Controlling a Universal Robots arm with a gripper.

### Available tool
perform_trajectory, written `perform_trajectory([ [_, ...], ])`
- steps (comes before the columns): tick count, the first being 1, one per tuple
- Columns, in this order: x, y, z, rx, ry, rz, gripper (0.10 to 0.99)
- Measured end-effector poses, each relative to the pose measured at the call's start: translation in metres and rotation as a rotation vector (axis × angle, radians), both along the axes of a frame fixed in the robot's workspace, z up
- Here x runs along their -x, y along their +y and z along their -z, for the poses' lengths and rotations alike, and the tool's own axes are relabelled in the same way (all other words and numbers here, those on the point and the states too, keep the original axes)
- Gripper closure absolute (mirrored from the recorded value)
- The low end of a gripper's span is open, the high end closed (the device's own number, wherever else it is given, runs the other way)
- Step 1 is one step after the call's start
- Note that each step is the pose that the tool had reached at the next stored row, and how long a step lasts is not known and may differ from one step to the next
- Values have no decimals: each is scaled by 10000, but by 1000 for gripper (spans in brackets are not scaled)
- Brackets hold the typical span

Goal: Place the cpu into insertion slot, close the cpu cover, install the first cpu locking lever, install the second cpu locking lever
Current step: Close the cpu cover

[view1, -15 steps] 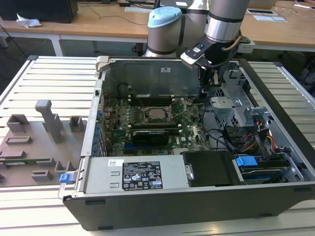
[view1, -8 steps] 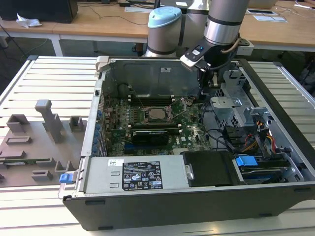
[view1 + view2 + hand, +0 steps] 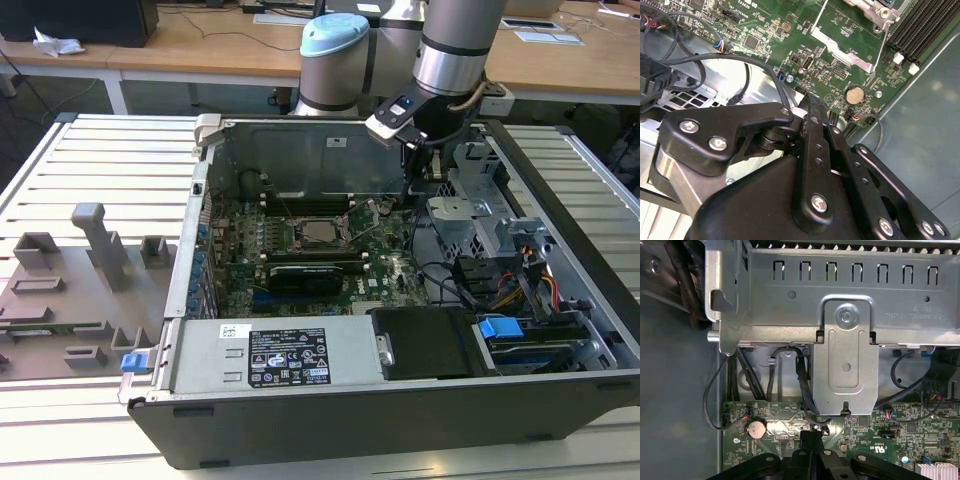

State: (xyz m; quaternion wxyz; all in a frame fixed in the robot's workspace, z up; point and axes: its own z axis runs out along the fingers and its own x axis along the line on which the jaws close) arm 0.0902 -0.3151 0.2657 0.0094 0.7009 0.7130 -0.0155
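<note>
In the exterior view the green motherboard (image 3: 300,262) lies inside an open computer case. The insertion slot (image 3: 297,237) sits near its middle, and a silvery-grey square that looks like the cpu (image 3: 320,234) lies in it. Whether the cpu cover is down over it I cannot tell. My gripper (image 3: 409,193) hangs over the board's edge on the exterior view's right, well away from the slot. In both wrist views its black fingertips (image 3: 812,106) (image 3: 810,436) are pressed together just above the board, near a coin battery (image 3: 855,93). I see nothing between them.
A silver drive cage (image 3: 455,215) (image 3: 840,315) with black cables stands close beside the gripper. A power supply (image 3: 280,355) and a black drive (image 3: 425,342) fill the case front. Black memory slots (image 3: 925,25) run beside the socket. A grey fixture (image 3: 80,280) lies at the exterior view's left.
</note>
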Motion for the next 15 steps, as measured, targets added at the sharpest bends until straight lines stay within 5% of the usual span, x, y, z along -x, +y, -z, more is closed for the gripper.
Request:
perform_trajectory([
  [15, 41, 0, 75, 1, 1, 0, 980],
])
